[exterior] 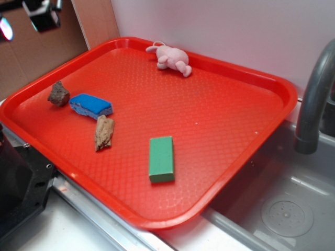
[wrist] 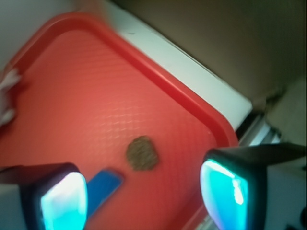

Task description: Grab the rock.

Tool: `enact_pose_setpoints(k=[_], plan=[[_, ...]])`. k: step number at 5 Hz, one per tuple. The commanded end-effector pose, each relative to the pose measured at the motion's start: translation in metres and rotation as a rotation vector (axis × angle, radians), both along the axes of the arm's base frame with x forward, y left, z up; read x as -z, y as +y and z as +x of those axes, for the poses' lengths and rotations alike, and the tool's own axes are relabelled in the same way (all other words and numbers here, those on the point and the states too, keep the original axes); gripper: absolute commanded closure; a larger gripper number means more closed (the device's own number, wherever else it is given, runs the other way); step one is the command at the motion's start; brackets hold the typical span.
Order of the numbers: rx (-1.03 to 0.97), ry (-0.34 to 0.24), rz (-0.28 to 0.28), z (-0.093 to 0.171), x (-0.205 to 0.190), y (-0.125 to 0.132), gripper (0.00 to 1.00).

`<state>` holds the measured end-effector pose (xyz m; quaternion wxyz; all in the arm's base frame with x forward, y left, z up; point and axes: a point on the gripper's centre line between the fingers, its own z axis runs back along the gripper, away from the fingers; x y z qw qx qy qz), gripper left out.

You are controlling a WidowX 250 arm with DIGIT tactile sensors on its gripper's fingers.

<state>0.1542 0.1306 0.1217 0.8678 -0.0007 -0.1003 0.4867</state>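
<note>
Sitting on a red tray (exterior: 230, 141), five items, left to right in the exterior view. Rock (exterior: 58, 93) first: small dark brown-grey jagged lump near the tray's left edge, nothing touching it on its left side. Blue sponge (exterior: 91, 105) just beside the rock on its right, very close, can't tell if they touch. Tan wood-like piece (exterior: 103, 132) next, just below the sponge's right end, lying roughly lengthwise toward the front edge. Green block (exterior: 161, 159) further right, flat, toward the front edge, well apart from the wood piece. Pink soft toy (exterior: 172, 58) at the far edge near the back corner, lying on its side against the rim. Tray to the right of the green block and pink toy shows only bare textured surface. Grey faucet (exterior: 313, 99) and grey sink (exterior: 277, 209) past the tray's right edge.

Gripper (exterior: 42, 14) high at the top left of the exterior view, only partly in frame, well above the tray's left corner and not touching anything.

Wrist view, blurry: gripper (wrist: 144, 191) with fingers (wrist: 62, 199) spread wide, jaws empty, glowing cyan pads at the bottom left and bottom right. Rock (wrist: 142, 153) shows between them, slightly above the gap, resting on the tray (wrist: 96, 91) near its rim. Blue sponge (wrist: 105, 187) end visible just left of the rock, by the left finger. White-pink bit at the far left edge is the soft toy (wrist: 7, 98).
</note>
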Motion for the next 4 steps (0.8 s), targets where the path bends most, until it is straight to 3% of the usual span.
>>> enact_pose_setpoints(k=[1, 2, 4], plan=[[-0.323, 0.010, -0.017, -0.013, 0.036, -0.007, 0.00], [-0.237, 0.024, -0.011, 0.003, 0.053, -0.006, 0.00], [-0.084, 0.144, 0.004, 0.008, 0.100, -0.020, 0.00]])
